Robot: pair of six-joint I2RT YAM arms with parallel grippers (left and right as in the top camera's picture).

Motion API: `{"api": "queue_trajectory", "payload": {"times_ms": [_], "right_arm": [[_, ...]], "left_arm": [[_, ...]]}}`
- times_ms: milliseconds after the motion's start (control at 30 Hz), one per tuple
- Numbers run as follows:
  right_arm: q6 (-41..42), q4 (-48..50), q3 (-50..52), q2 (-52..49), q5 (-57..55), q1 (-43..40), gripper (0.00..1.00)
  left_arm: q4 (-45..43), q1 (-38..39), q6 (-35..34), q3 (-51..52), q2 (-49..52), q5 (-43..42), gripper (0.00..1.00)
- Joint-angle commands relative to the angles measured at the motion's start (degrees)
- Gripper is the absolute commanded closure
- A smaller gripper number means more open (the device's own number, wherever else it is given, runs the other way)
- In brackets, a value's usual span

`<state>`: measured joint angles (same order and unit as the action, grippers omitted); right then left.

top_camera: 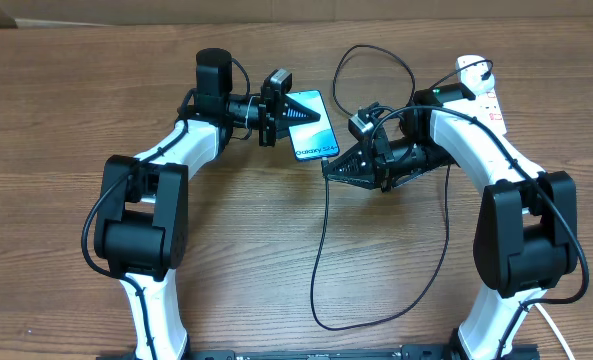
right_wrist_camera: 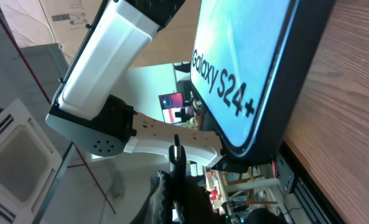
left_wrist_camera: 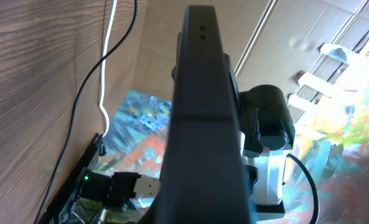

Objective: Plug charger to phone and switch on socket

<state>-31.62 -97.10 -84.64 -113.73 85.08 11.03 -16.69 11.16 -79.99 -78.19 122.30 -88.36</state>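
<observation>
The task looks to be in its first half, at the plugging step, with nothing clearly finished. The phone [top_camera: 311, 135] is held face up above the table [top_camera: 76, 90] between the two arms, its screen lit. The left gripper [top_camera: 314, 115] has its fingers pressed together and grips the end of the phone nearest it, holding it up off the table. The right gripper [top_camera: 328, 170] comes in from the opposite side, its tip just at the phone's other end. Its fingers are closed on what appears to be the connector end of the charger [top_camera: 314, 285], since the black cable starts right at that tip and loops away across the table behind it. In the right wrist view a thin dark tip stands up from the closed fingers, close beside the phone's edge. Whether it is seated in the port cannot be told. The socket [top_camera: 484, 88] sits well behind the right gripper, beyond its own arm and partly hidden by it, and its switches are too small to read. By my judgement, seating the connector and then switching on the socket are both left to do.
</observation>
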Motion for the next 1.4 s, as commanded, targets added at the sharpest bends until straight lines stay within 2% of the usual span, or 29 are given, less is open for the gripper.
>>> {"api": "queue_trajectory", "payload": {"times_ms": [0,167,333,833,1367], "right_arm": [[0.3,0.0,-1.2,1.6,0.3,0.6,0.96],[0.8,0.3,-1.2,1.6,1.9,3.0,0.96],[6.4,4.2,-1.2,1.6,2.0,3.1,0.96],[15.4,10.3,-1.2,1.5,-0.6,0.8,0.96],[16.3,10.5,-1.2,1.5,-1.2,0.9,0.96]], "left_arm": [[-0.1,-0.3,-1.5,-0.7,0.0,-2.3,0.96],[-0.1,-0.2,-2.4,-0.7,0.0,-2.3,0.96],[-0.1,-0.2,-2.3,-0.7,0.0,-2.3,0.96],[-0.2,-0.3,-2.3,-0.7,0.0,-2.3,0.96],[-0.1,-0.3,-3.0,-0.7,0.0,-2.3,0.96]]}}
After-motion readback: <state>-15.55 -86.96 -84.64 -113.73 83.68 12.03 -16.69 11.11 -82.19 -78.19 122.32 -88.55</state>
